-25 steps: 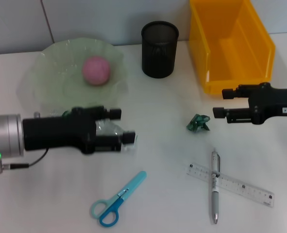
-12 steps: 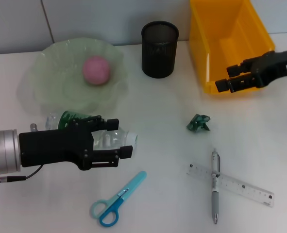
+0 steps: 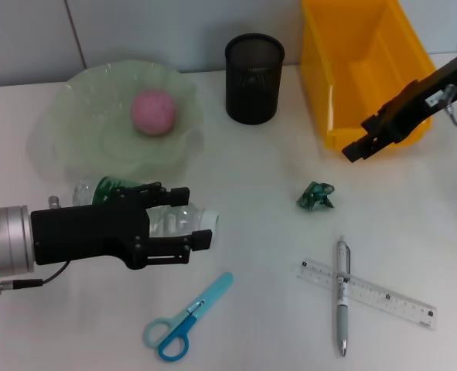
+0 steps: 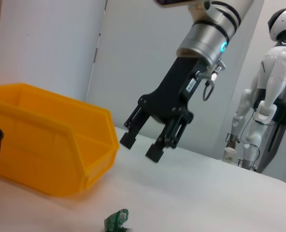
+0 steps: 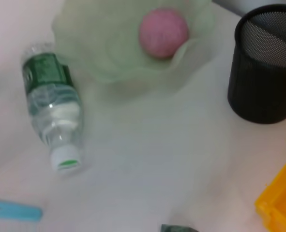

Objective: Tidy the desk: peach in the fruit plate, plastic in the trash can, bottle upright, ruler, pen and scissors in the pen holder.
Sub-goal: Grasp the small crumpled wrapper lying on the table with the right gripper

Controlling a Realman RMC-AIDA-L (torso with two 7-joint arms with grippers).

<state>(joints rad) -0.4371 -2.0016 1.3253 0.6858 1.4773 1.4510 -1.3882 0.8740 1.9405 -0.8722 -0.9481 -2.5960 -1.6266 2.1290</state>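
A clear bottle (image 3: pixel 162 216) with a green label lies on its side; it also shows in the right wrist view (image 5: pixel 53 108). My left gripper (image 3: pixel 192 218) is open over it, one finger on each side near the white cap. My right gripper (image 3: pixel 362 136) is open and empty, raised in front of the yellow bin (image 3: pixel 367 69); the left wrist view shows it too (image 4: pixel 139 147). The pink peach (image 3: pixel 152 111) sits in the pale green plate (image 3: pixel 81 135). Crumpled green plastic (image 3: pixel 315 195) lies mid-table. The pen (image 3: pixel 342 309) lies across the ruler (image 3: pixel 383 297). Blue scissors (image 3: pixel 185 321) lie at the front.
The black mesh pen holder (image 3: pixel 254 77) stands at the back centre, between the plate and the yellow bin. A white humanoid robot (image 4: pixel 271 92) stands beyond the table in the left wrist view.
My right arm swung back, from beside the plastic to the bin's front. My left gripper shifted toward the front over the bottle, then held still.
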